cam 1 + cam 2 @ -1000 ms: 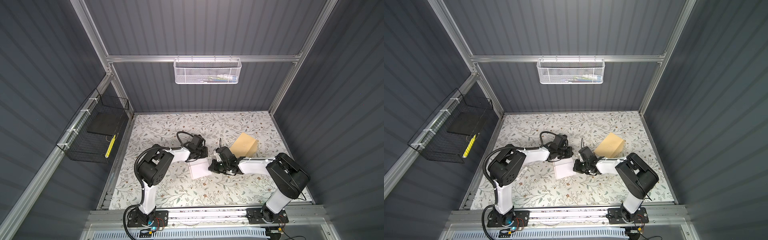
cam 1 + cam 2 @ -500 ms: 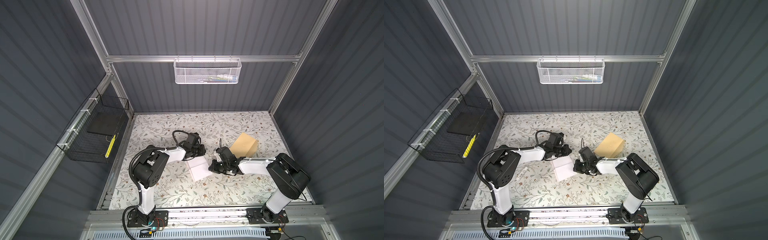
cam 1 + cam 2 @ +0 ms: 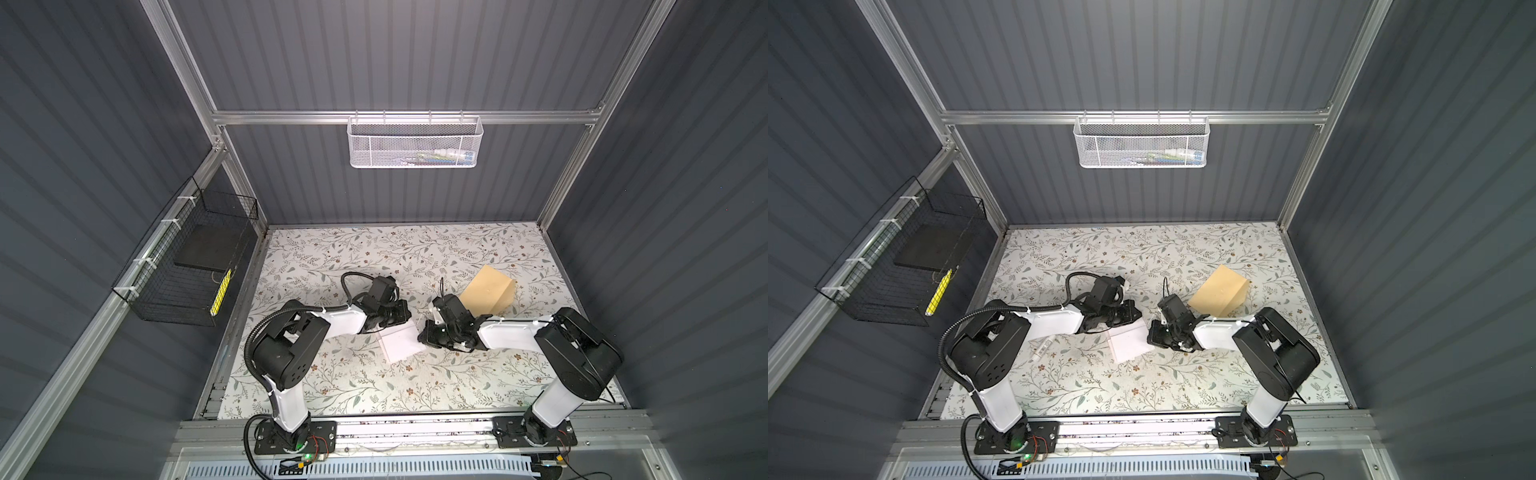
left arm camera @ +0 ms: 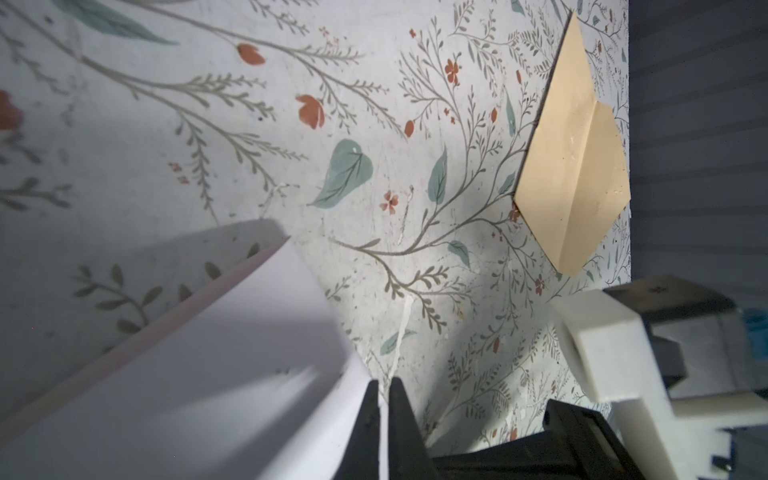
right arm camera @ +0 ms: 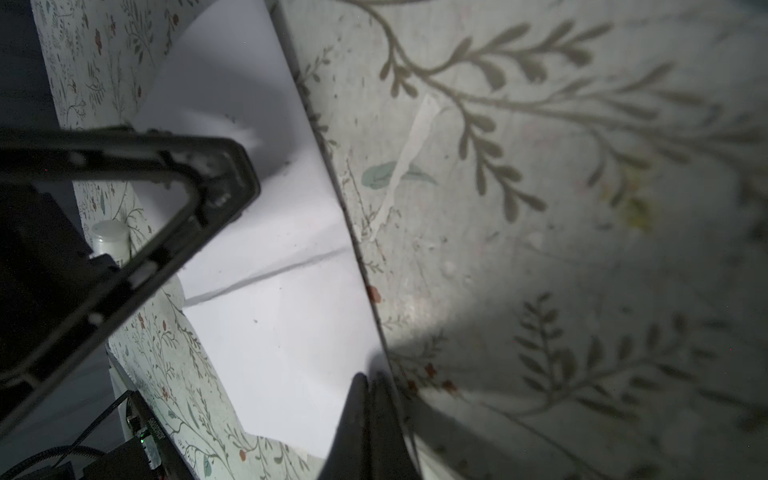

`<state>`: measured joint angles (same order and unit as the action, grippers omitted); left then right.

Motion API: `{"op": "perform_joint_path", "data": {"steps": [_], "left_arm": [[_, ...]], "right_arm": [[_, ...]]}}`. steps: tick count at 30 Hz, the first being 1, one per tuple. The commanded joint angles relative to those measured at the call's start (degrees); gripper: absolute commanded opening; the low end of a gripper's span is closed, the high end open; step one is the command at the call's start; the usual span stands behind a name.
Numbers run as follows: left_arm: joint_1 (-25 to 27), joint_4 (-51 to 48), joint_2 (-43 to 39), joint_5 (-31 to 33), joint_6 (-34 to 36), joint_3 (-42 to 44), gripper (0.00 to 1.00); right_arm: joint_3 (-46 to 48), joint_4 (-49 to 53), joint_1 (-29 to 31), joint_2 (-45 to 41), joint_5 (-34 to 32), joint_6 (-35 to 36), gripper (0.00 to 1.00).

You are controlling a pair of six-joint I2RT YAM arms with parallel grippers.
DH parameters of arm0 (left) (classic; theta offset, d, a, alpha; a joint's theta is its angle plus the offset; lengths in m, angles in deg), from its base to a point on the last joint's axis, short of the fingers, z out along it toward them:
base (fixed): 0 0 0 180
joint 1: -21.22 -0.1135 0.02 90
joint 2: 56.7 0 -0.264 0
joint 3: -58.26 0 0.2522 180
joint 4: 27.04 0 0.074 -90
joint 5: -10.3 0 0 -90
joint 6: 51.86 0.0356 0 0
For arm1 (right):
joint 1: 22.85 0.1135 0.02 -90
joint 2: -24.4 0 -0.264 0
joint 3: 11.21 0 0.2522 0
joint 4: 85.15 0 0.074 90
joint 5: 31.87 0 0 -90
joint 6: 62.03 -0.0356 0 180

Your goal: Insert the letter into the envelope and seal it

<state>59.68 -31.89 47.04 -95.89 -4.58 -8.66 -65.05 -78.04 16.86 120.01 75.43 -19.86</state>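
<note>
Left wrist view had the left end effector (image 4: 384,384) closed down to a sliver, with a thin white edge of the letter (image 4: 187,395) caught between its two dark fingers. The sheet rose off the floral counter (image 4: 249,124) there and threw a shadow under itself. The tan envelope (image 4: 569,166) lay flat further off, well apart from the sheet, its fold line showing, close to the dark wall.

Right wrist view: the right end effector (image 5: 368,380) was fully closed on a corner of the letter (image 5: 266,270), at the end of the sheet's long edge. One crease line ran across the paper (a second crease could not be made out). A small white stick (image 5: 110,239) sat beyond the sheet, partly behind the other arm's black finger frame.

Both top views put the letter (image 3: 401,341) (image 3: 1127,341) mid-counter between the two arms. The left end effector (image 3: 405,316) was at its far corner and the right end effector (image 3: 422,334) at its right edge, both low over the paper. The envelope (image 3: 488,291) (image 3: 1219,289) lay behind the right arm's wrist, toward the back right, not touching the letter. A top view also showed the white stick (image 3: 1042,348) on the counter just beside the left forearm.
</note>
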Motion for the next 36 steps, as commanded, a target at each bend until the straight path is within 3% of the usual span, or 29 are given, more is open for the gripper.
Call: {"op": "perform_joint_path", "data": {"steps": [1, 18, 36], "left_arm": [[0.65, 0.76, 1.32, -0.33, -0.54, 0.30, 0.08], [-1.38, -6.31, 4.15, 9.65, -0.19, -0.98, 0.06], [-7.23, -1.21, 11.36, 9.86, -0.70, -5.23, 0.07]], "right_arm": [[1.01, 1.92, 0.28, -0.29, -1.34, -0.50, 0.00], [1.62, 2.31, 0.36, -0.95, -1.83, -0.73, 0.00], [3.02, 1.48, 0.48, -1.30, -1.83, -1.13, 0.00]]}}
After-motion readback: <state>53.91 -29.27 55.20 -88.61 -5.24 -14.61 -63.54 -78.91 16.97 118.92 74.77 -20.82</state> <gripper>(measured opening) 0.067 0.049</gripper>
